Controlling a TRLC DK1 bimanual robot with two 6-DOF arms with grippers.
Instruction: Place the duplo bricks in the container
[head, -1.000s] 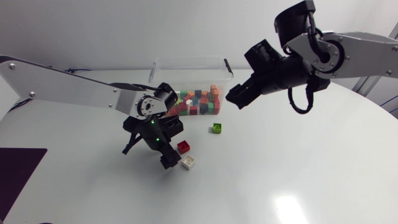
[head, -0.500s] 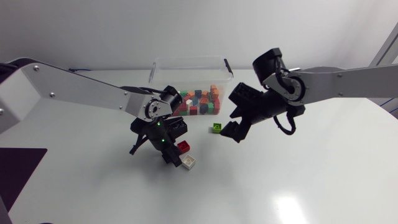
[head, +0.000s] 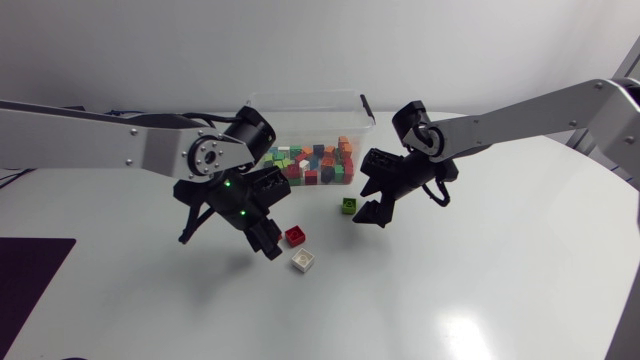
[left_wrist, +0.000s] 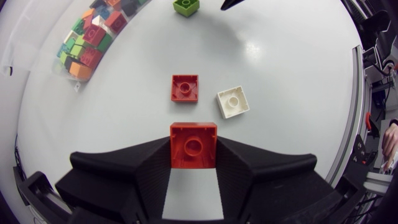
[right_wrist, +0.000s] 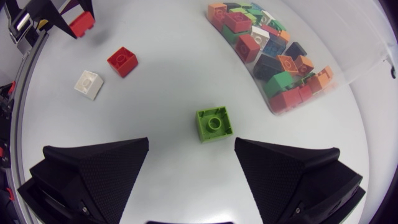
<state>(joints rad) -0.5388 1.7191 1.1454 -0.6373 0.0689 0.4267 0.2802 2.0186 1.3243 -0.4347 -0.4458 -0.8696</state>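
Observation:
My left gripper (left_wrist: 193, 155) is shut on a red brick (left_wrist: 194, 140), held a little above the table; from overhead that gripper (head: 262, 240) hides it. Just ahead of it on the table lie a second red brick (left_wrist: 185, 88) (head: 296, 236) and a white brick (left_wrist: 232, 102) (head: 303, 261). My right gripper (right_wrist: 191, 142) (head: 368, 203) stands open low over a green brick (right_wrist: 214, 124) (head: 348, 206), which sits just ahead of its fingertips, untouched. The clear container (head: 310, 105) at the back holds several coloured bricks (head: 318, 165).
The container's wall (right_wrist: 373, 62) curves close beside my right gripper. My left arm's gripper with its red brick (right_wrist: 81, 23) shows beyond the loose red brick (right_wrist: 122, 61) and white brick (right_wrist: 88, 84). A dark mat (head: 30, 270) lies at the front left edge.
My left gripper has shut on a red brick and lifted it, drifting slightly left. My right arm has come down from high above the table to the green brick.

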